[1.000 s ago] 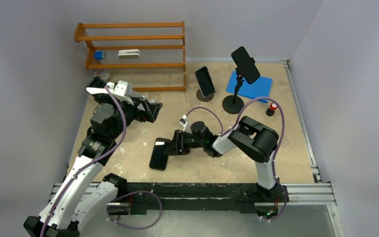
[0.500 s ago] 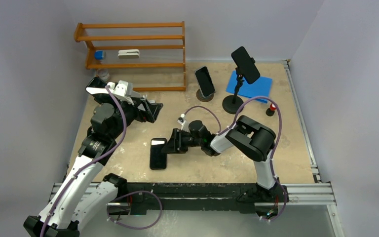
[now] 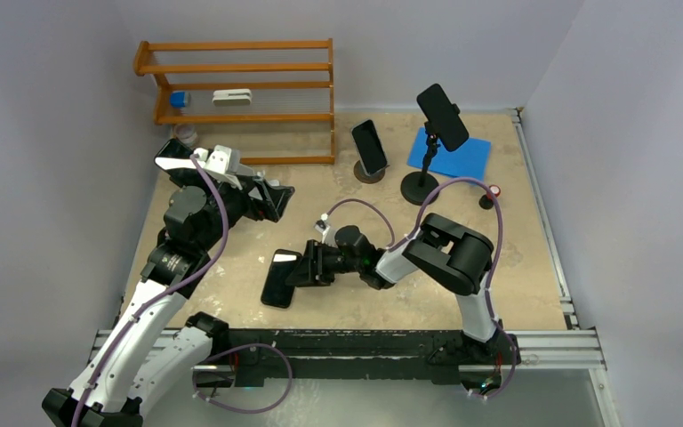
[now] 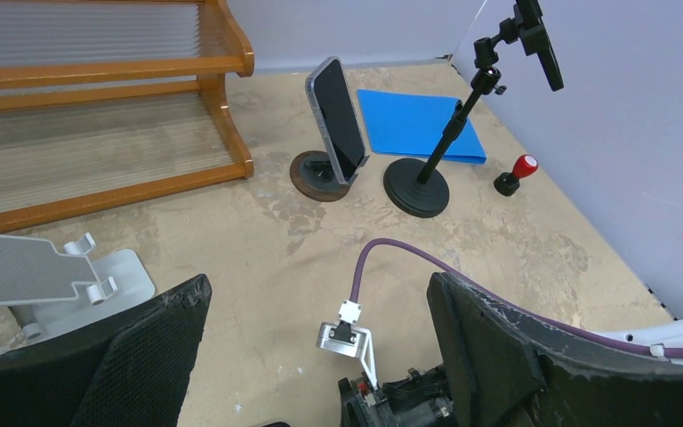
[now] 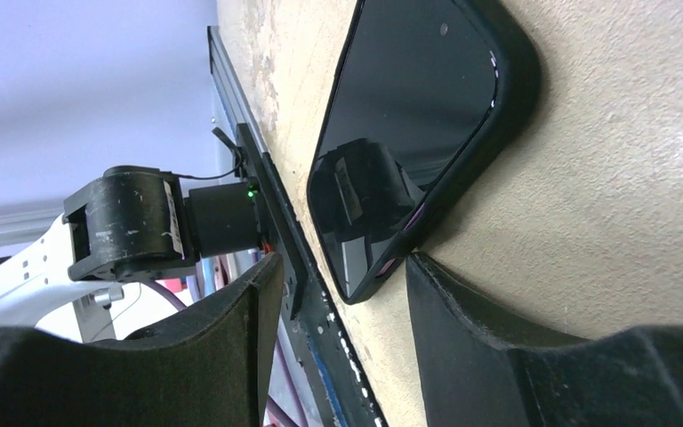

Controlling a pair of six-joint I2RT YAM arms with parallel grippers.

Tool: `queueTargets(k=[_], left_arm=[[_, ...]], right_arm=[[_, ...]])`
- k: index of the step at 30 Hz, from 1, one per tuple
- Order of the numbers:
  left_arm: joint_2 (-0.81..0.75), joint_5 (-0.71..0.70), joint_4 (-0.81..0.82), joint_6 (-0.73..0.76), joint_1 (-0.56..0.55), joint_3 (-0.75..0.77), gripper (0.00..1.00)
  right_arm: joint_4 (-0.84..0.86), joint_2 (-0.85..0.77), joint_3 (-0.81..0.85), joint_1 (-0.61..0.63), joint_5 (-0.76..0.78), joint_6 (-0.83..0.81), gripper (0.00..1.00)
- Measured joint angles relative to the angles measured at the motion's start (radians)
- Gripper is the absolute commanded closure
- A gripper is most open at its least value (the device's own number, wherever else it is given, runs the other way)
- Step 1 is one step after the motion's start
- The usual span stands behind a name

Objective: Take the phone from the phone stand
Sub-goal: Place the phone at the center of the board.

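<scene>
Lying flat and face up on the worktop (image 3: 534, 267) near its front edge, the phone (image 3: 277, 277) was clear of any holder. Over the last second it had slid a little toward the left arm and turned slightly askew. The right claw (image 3: 302, 267) had followed it low across the surface. Its fingers were spread, with one corner of the phone between them, and the wrist view showed no squeeze on the case. An empty white stand (image 4: 53, 280) sat beside the left claw (image 4: 318, 289), which hung above the surface with its fingers wide apart and nothing in them. Farther back, a second handset (image 3: 370, 147) leaned on a round base and a third handset (image 3: 442, 116) was clamped atop a tall pole stand, both untouched. With the phone down and let go, the removal looked essentially done, leaving the right arm only to back away without dragging the device farther.
</scene>
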Motion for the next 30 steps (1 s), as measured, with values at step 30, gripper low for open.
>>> queueTargets(k=[30], left_arm=[[-0.004,-0.003,0.000,0.000,-0.014,0.000,0.10]], right_arm=[[-0.236,-0.184,0.006,0.000,0.145,-0.117,0.43]])
